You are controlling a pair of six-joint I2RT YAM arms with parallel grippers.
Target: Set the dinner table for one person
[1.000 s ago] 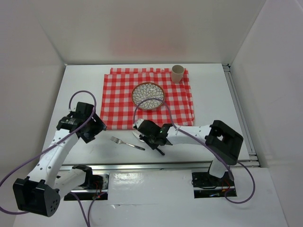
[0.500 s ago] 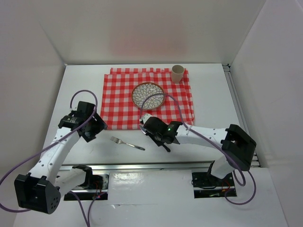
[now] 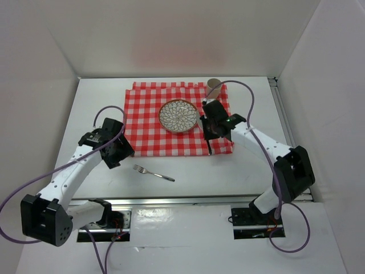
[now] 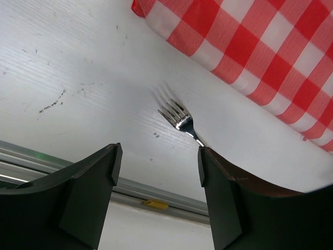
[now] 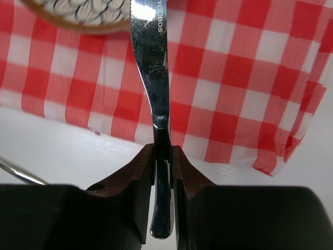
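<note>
One utensil (image 5: 151, 57) is sitting clamped in your right gripper (image 5: 162, 156) beside the plate (image 5: 78, 11), probably needing lowering next. Your left gripper (image 4: 158, 160) is gaping over the fork (image 4: 179, 121).

your left gripper (image 4: 158, 164), jaws wide apart, had bare table (image 4: 78, 78) between it and the fork (image 4: 179, 120), nothing in the way. your right gripper (image 5: 162, 153), clamped on cutlery (image 5: 156, 78), hung over bare cloth (image 3: 145, 123), the plate (image 3: 178, 116) just beside it on the left, the cup (image 3: 213, 83) near behind its arm.
</note>
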